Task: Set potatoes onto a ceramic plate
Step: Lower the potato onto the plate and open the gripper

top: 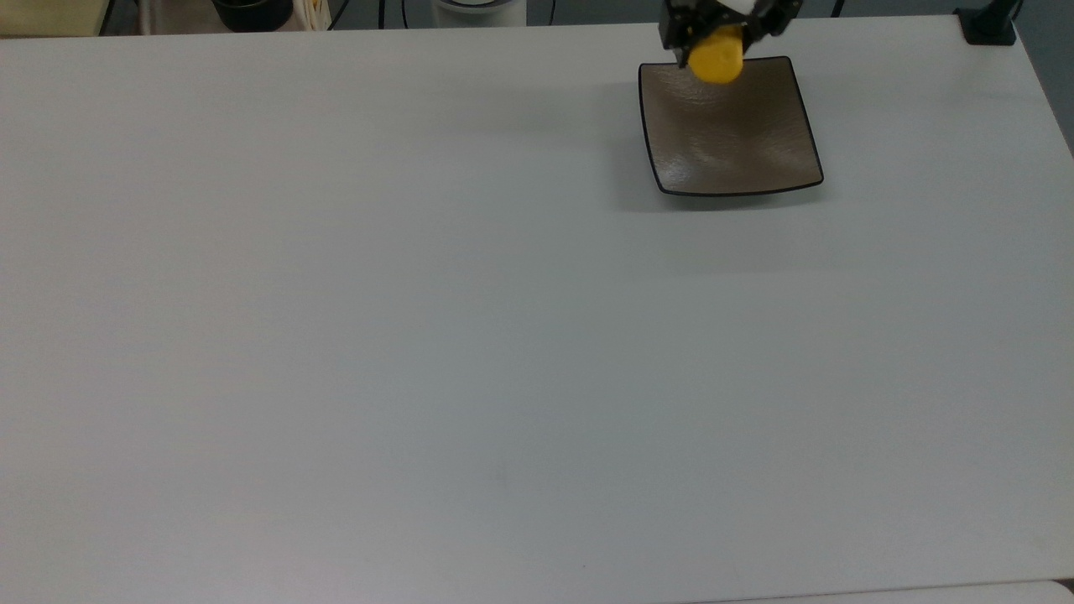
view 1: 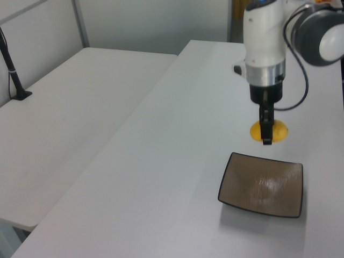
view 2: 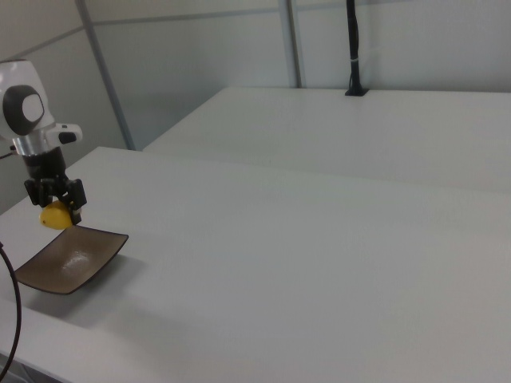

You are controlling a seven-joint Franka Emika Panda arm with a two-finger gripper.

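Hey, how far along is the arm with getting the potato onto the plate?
Done: the potato is picked up, clamped in the gripper and off the table. In hand: carrying it in; the top view shows it over the far edge of the ceramic plate, and the right view shows it held above the plate. Left: lower it, open the jaws and pull away. The plate holds nothing yet.

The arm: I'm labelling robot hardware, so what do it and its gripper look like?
The arm is white and rounded, with a grey-capped joint and a silver ring above the wrist. A black cable loops beside it. The gripper is black with two narrow fingers.
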